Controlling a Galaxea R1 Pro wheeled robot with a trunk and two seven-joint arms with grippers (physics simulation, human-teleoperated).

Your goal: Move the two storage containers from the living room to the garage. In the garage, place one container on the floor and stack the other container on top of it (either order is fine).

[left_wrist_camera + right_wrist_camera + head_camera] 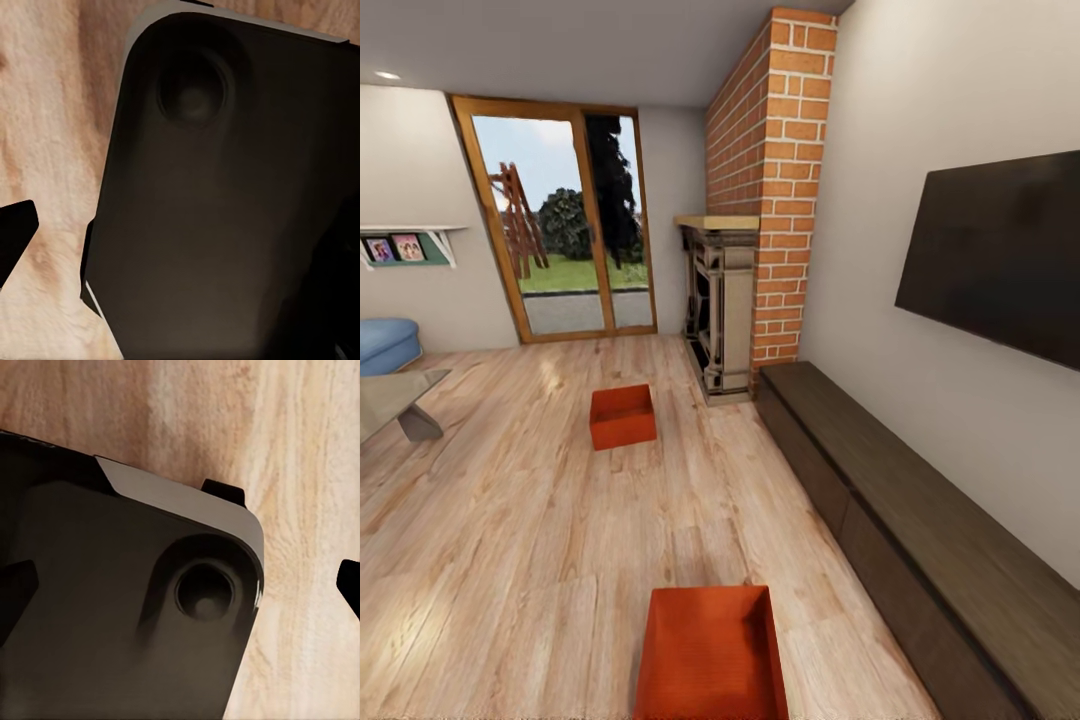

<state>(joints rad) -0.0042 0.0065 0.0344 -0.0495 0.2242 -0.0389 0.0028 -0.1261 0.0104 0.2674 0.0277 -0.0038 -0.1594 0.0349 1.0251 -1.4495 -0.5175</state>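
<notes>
Two orange-red storage containers stand on the light wood-plank floor of the living room. The near container lies at the bottom middle of the head view, open side up and empty. The far container sits further ahead, near the brick fireplace. The left wrist view holds my left gripper over a dark robot body part and wood planks, with one fingertip at the picture's edge. In the right wrist view my right gripper is open, its fingertips wide apart with nothing between them.
A long dark wooden cabinet runs along the right wall under a black TV. A glass coffee table and a blue sofa stand at the left. Wood-framed glass doors are at the back.
</notes>
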